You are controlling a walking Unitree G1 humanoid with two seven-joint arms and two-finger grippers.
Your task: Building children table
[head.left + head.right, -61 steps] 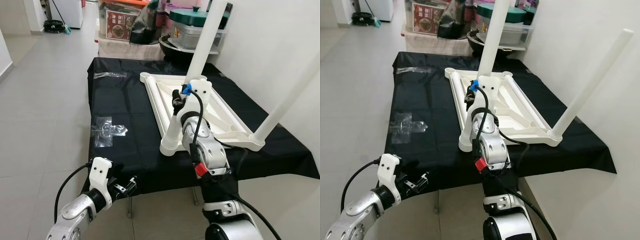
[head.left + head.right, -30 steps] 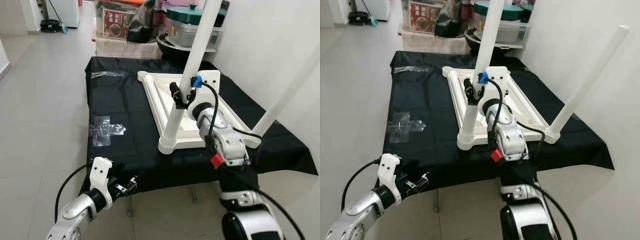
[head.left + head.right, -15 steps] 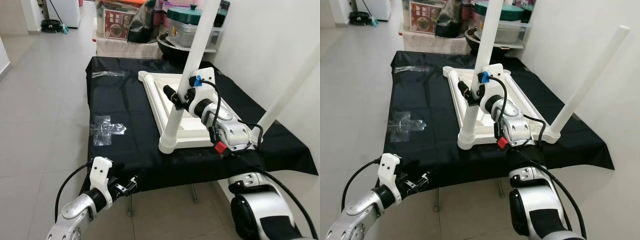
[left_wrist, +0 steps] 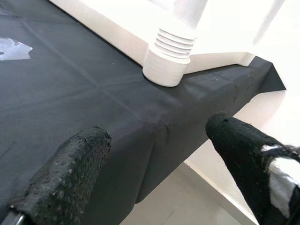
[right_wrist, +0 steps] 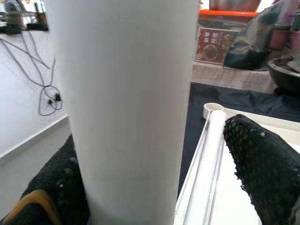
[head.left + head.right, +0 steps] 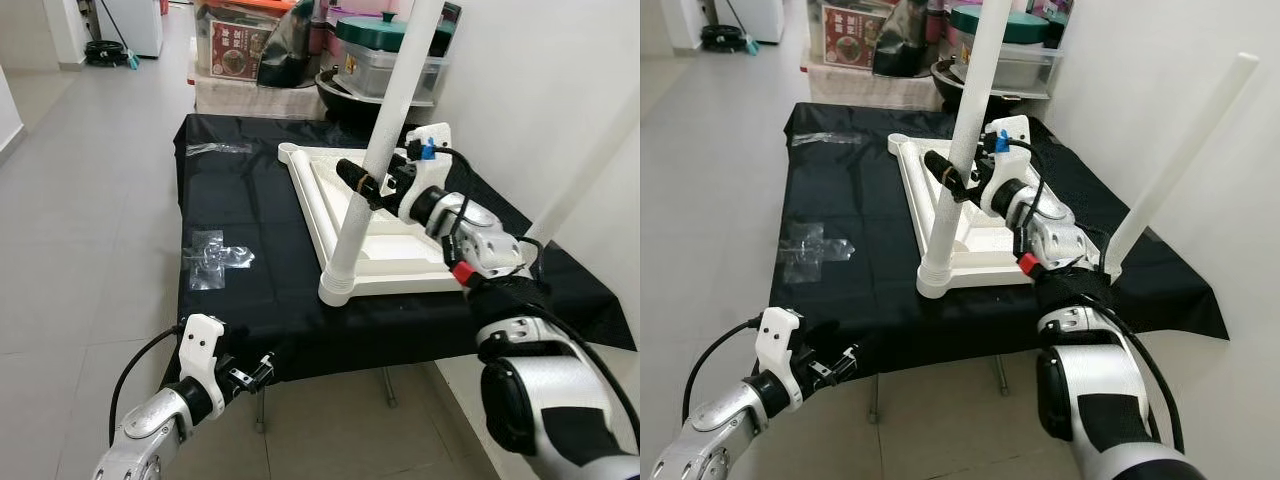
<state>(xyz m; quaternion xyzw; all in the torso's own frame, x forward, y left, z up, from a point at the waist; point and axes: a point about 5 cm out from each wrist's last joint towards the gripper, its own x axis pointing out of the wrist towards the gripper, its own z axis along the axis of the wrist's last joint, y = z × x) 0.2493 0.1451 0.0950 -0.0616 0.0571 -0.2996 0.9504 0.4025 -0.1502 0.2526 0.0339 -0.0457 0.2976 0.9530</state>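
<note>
Left gripper (image 6: pixel 250 375) low by the cloth's (image 6: pixel 240 300) near edge, fingers apart, empty. Tabletop (image 6: pixel 385 235) lies upside down on the cloth. Near leg (image 6: pixel 375 165) stands in its corner socket, pointing up, leaning slightly right. Right gripper (image 6: pixel 362 182) straddles it mid-shaft, fingers either side.

Pale tiled floor (image 6: pixel 80 200), white wall (image 6: pixel 530 90), storage boxes and pots (image 6: pixel 300 50) behind

The near table leg (image 6: pixel 372 160) is cut off at the frame's 12 o'clock edge. The upturned tabletop (image 6: pixel 330 190) is partly hidden behind the right arm. The plastic bags' (image 6: pixel 212 258) contents are too small to identify.
</note>
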